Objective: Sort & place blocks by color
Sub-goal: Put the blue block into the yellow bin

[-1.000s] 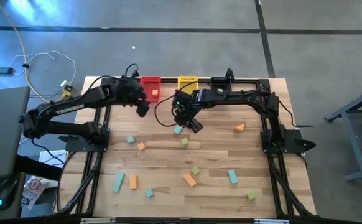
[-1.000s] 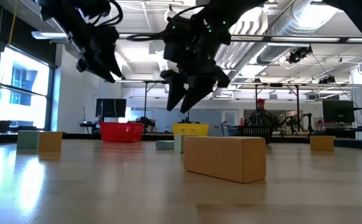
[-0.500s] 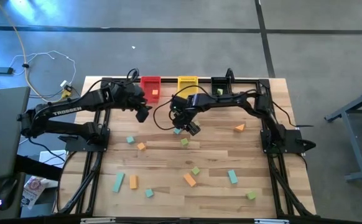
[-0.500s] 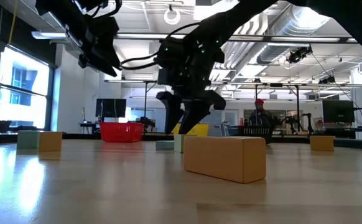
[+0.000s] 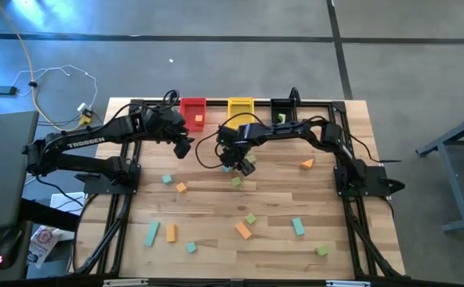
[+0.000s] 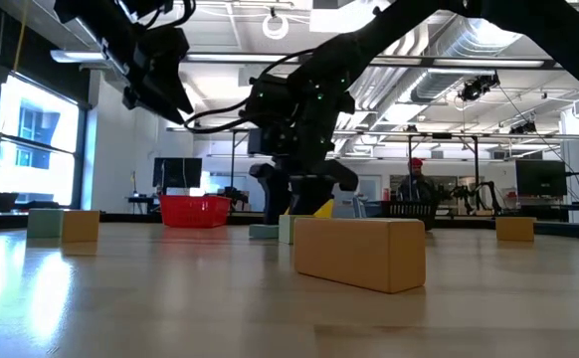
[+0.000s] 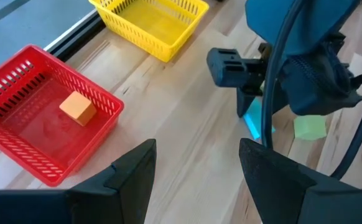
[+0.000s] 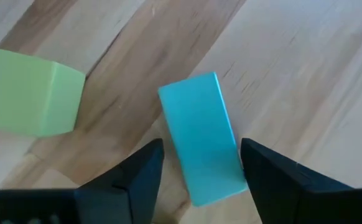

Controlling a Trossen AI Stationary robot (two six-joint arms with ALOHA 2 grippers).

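Observation:
My right gripper (image 5: 237, 163) is open and low over the table, its fingers on either side of a teal bar-shaped block (image 8: 199, 146) that lies flat on the wood; I cannot tell whether they touch it. A light green block (image 8: 32, 93) lies just beside it. My left gripper (image 5: 182, 143) is open and empty, raised above the table near the red bin (image 7: 7, 93), which holds one orange block (image 7: 77, 109). More orange, teal and green blocks lie scattered over the near half of the table, among them an orange bar (image 6: 359, 254).
The red bin (image 5: 193, 104), the yellow bin (image 5: 241, 104) and a black bin (image 5: 281, 105) stand in a row at the far edge. An orange block (image 5: 306, 163) lies to the right of the right gripper. Bare wood shows between the grippers and the scattered blocks.
My right gripper has come down toward the table, until its fingers stand around the teal block. The teal block has not moved. My left arm has stayed near the red bin.

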